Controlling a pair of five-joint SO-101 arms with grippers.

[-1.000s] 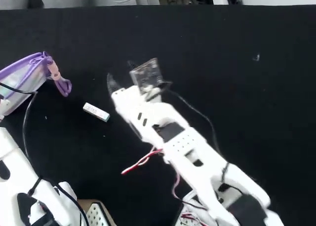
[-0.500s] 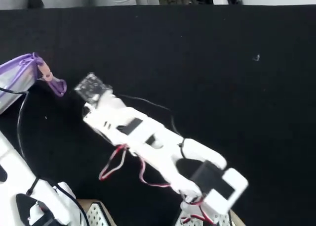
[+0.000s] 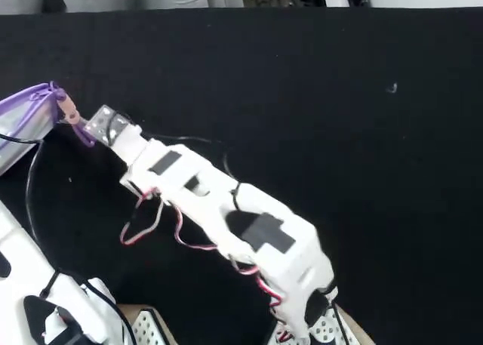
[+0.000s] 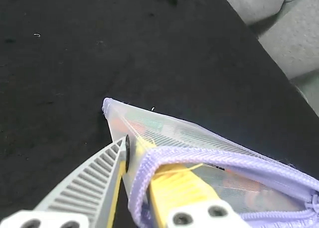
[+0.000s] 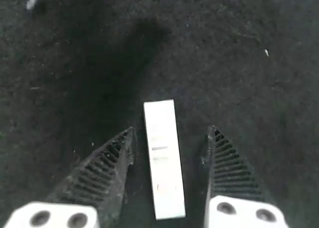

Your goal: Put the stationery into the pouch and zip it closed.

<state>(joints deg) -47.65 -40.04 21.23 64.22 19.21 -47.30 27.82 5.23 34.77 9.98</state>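
Swinging across since a second ago, the right arm (image 3: 196, 186) now has its wrist just beside the zip end of the translucent mesh pouch with purple trim (image 3: 26, 111). Its pincer (image 5: 172, 132) stands open, one ribbed finger on each side of the small white rectangular eraser (image 5: 162, 158), with a gap on both sides. That eraser lies flat on the black cloth-covered table (image 5: 249, 48), near the pouch. The left pincer (image 4: 134, 155) is clamped on the pouch's purple rim, grey finger outside, yellow one inside. Coloured items show through the pouch's wall.
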